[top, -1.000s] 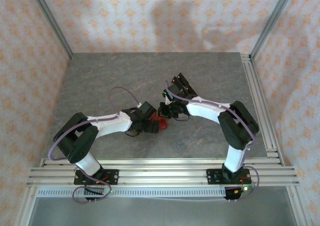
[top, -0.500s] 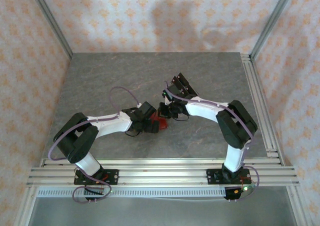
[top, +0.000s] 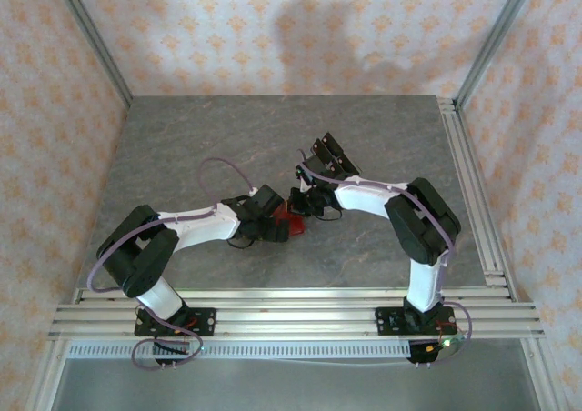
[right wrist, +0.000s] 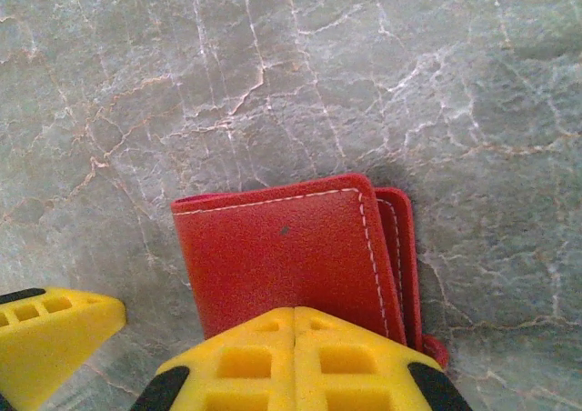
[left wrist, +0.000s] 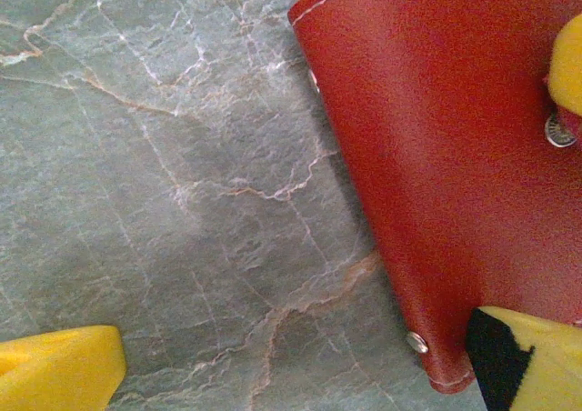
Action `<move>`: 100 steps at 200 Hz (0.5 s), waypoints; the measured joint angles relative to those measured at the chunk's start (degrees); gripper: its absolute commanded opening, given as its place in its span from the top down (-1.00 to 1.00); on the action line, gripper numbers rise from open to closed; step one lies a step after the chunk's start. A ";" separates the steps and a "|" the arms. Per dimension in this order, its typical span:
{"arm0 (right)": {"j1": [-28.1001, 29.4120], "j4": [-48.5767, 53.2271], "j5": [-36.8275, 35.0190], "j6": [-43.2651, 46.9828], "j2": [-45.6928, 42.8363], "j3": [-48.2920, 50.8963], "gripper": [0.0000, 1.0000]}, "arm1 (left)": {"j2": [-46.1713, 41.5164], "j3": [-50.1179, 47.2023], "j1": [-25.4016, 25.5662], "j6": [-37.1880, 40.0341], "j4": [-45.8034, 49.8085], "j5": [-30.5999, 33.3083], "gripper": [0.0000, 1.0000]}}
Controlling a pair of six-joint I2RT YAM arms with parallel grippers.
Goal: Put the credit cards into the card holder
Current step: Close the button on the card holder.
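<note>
Card holder [right wrist: 291, 247] lying folded shut on the desk [right wrist: 409, 65]. Looking like light, supple grained leather, probably flexing and sliding if nudged. Judging the stitched free edge the best hold. Right end effector [right wrist: 294, 313], fingers together, sitting over the holder's near edge, contact unclear. Left end effector [left wrist: 291, 365] standing spread wide, one finger [left wrist: 527, 361] at the holder's riveted corner.
</note>
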State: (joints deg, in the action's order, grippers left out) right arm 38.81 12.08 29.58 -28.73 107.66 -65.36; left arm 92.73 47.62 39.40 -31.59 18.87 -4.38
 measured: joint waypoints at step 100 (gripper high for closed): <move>0.13 -4.07 0.00 0.02 -0.15 2.16 1.00 | -0.48 -0.48 -0.02 0.00 -0.46 -0.07 -0.99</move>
State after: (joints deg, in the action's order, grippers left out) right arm 38.94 8.01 29.58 -28.71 107.50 -63.20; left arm 92.25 47.13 39.38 -31.59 18.41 -4.45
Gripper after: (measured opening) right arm 0.041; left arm 0.997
